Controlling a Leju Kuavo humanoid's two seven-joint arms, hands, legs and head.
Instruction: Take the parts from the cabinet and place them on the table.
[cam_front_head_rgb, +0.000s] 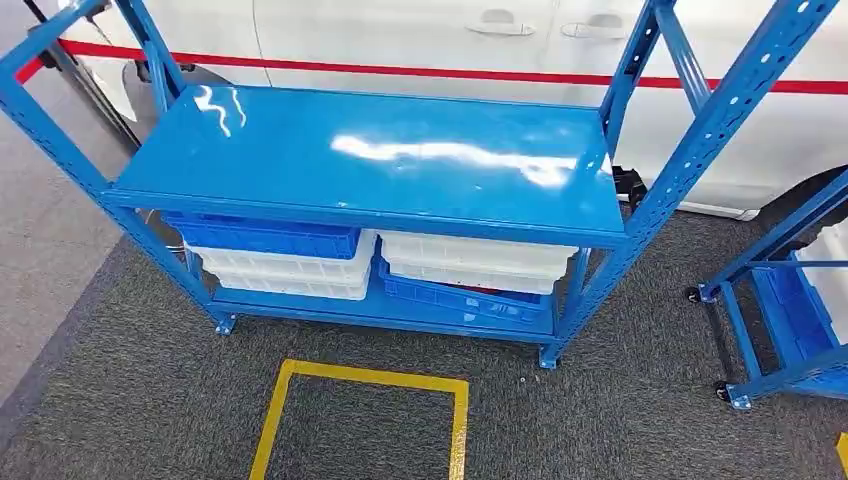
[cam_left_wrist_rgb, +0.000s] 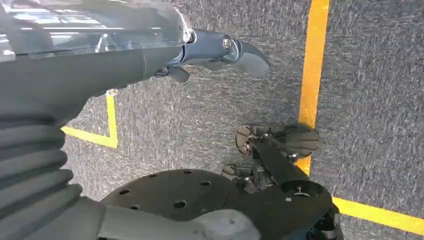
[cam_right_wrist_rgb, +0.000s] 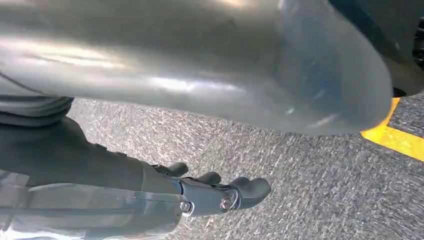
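1. You are facing the blue rack (cam_front_head_rgb: 370, 160), which I take to be the cabinet. Its top shelf is bare and glossy, and the parts must be in the bins on the lower shelf under it.
2. On that lower shelf, a blue bin (cam_front_head_rgb: 262, 238) sits on white bins (cam_front_head_rgb: 285, 272) at the rack's left end. At its right end, white bins (cam_front_head_rgb: 475, 262) sit on another blue bin (cam_front_head_rgb: 455, 297). You cannot see into any of them from here, so what the parts look like is unknown.
3. Your left robot hand (cam_left_wrist_rgb: 220, 52) hangs over the grey carpet, fingers apart, grasping nothing. Your right robot hand (cam_right_wrist_rgb: 220, 192) also hangs over the carpet; its fingers look loosely extended and nothing is in it.
4. The yellow floor square (cam_front_head_rgb: 365, 420) lies just in front of the rack. A second blue cart (cam_front_head_rgb: 790, 320) stands off the rack's right end.
5. Risks, as I judge them:
   - The top shelf overhangs the bins, so a straight reach may strike its front edge.
   - The bins are stacked; pulling a lower one could drag or tip the one above.
   - Bending that low on a wheeled base may upset your balance.
   - No tabletop is visible, so plan the turn before you lift.
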